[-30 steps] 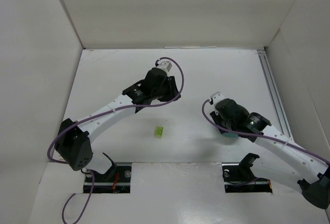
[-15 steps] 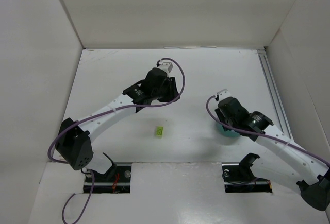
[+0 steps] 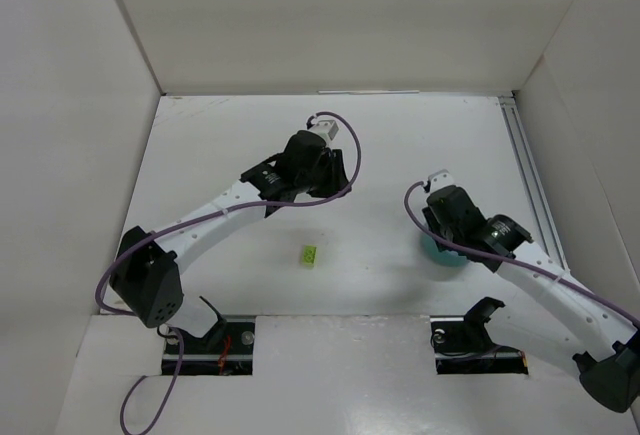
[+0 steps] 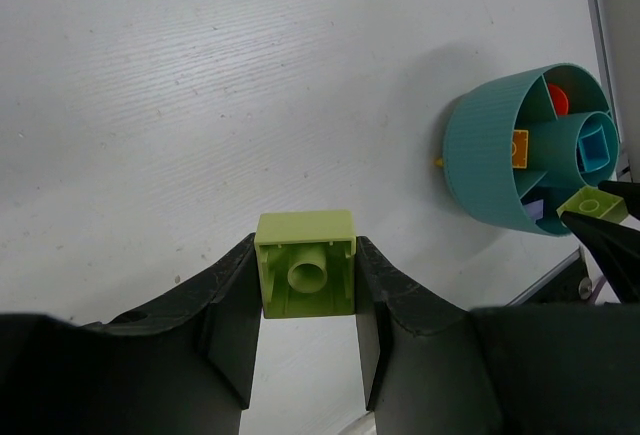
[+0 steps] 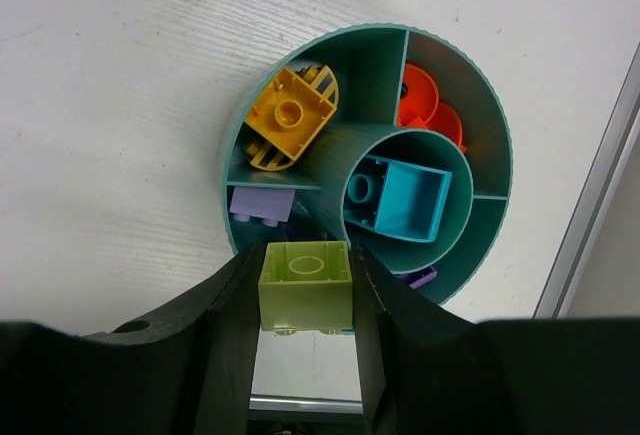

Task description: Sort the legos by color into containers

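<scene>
My left gripper is shut on a lime green brick, hollow side facing the camera, above bare table left of the teal bowl. My right gripper is shut on another lime green brick, held over the near rim of the bowl. The bowl's compartments hold a yellow piece, an orange piece, purple bricks and a teal brick in the centre cup. A third lime green brick lies on the table between the arms. In the top view the bowl is mostly hidden under the right arm.
A metal rail runs along the table's right side. White walls enclose the table at the back and both sides. A tiny yellow bit lies against the bowl's left side.
My right gripper has moved right and slightly toward the back, over the bowl. My left gripper has barely shifted. The loose green brick has not moved.
</scene>
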Robot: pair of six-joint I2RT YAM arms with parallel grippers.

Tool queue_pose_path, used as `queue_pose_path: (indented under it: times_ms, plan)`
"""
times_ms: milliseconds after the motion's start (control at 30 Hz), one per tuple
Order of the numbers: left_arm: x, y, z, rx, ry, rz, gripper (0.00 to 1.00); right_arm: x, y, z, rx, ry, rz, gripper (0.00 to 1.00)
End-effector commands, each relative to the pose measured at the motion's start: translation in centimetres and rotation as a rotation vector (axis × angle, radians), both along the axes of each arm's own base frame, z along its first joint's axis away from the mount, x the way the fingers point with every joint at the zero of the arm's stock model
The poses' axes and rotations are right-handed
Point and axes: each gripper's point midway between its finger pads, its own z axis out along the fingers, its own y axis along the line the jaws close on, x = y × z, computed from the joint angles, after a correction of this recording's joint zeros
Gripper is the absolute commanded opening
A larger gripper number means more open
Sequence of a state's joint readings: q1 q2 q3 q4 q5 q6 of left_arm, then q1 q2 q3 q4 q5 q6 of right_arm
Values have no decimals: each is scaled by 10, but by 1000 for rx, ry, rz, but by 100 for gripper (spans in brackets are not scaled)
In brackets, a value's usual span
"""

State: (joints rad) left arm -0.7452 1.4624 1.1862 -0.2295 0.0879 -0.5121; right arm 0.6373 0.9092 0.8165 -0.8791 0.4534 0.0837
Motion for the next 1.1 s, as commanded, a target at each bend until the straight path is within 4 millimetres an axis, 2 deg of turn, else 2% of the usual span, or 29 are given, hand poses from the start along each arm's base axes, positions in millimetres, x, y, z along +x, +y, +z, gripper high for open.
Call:
queue_pose_path:
  times_ms: [0,100,133,233,333,567,700,733,767,1067]
  plan:
    - [3,-9,25,-39,-48,-28,0,7,-2,12,11,-48,-28,31]
    - [3,-9,25,-39,-48,-28,0,6,-1,14,22,-51,-23,41]
    - [3,-9,25,-39,-48,-28,0,6,0,13,28,-47,-17,47]
    - [3,-9,25,-39,-48,-28,0,5,2,13,34,-43,-12,56]
    - [2,-8,29,-45,-55,-28,0,5,1,15,41,-51,-12,70]
    - [1,-9,33,-55,-58,-35,0,3,2,20,58,-63,-7,74]
    - [0,-9,33,-55,-58,-35,0,3,2,25,65,-72,-6,82]
    - [0,-9,33,-55,-58,-35,0,4,2,28,64,-79,0,87]
    - [0,-9,33,-55,-58,-35,0,3,2,30,64,-79,0,99]
    - [-8,-10,28,-56,-43,-60,0,9,-8,51,55,-126,-46,100]
